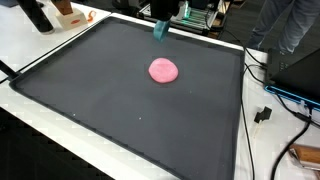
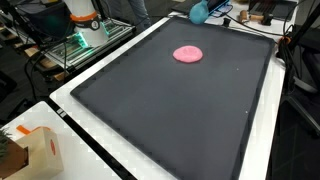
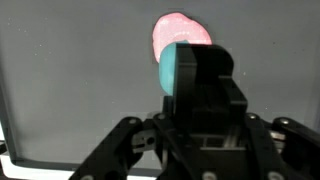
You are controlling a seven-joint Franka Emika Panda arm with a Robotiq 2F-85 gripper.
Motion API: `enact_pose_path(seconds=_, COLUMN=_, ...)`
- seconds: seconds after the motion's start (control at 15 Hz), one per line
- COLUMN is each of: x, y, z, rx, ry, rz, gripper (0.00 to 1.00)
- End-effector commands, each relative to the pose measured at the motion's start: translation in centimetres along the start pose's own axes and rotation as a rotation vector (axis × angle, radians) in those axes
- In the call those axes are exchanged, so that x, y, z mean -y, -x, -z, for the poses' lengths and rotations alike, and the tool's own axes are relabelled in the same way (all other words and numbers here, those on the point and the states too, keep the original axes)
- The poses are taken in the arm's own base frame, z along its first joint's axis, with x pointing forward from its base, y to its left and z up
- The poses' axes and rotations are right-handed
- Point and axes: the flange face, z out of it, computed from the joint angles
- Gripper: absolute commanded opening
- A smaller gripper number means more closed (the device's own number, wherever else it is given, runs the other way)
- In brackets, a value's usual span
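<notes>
The gripper (image 3: 190,78) is clamped on a teal rounded block (image 3: 172,68) at the far edge of the black rubbery mat (image 1: 80,95). The grasp looks done, the block not yet set down. A flat pink dough-like disc (image 1: 163,70) lies mid-mat, well apart.

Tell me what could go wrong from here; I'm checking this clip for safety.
The teal object in the gripper hides part of the pink lump in the wrist view, so aiming may drift. The lump looks soft; a hard press could smear it onto the black mat. Cables lie beside the mat's edge and might snag the arm.
</notes>
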Motion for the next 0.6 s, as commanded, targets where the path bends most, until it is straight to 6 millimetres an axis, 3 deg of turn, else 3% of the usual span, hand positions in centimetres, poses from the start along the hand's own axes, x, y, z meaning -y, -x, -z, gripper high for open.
enact_pose_path(seconds=0.0, x=0.0, y=0.0, z=0.1, rx=0.001, ry=0.0, rz=0.0, gripper=0.5)
enact_pose_path(seconds=0.07, x=0.0, y=0.0, z=0.1, rx=0.001, ry=0.0, rz=0.0, gripper=0.25)
enact_pose_path(seconds=0.53, x=-1.9, y=-1.0, z=0.7, rx=0.061, ry=-0.238, rz=0.05, gripper=0.25)
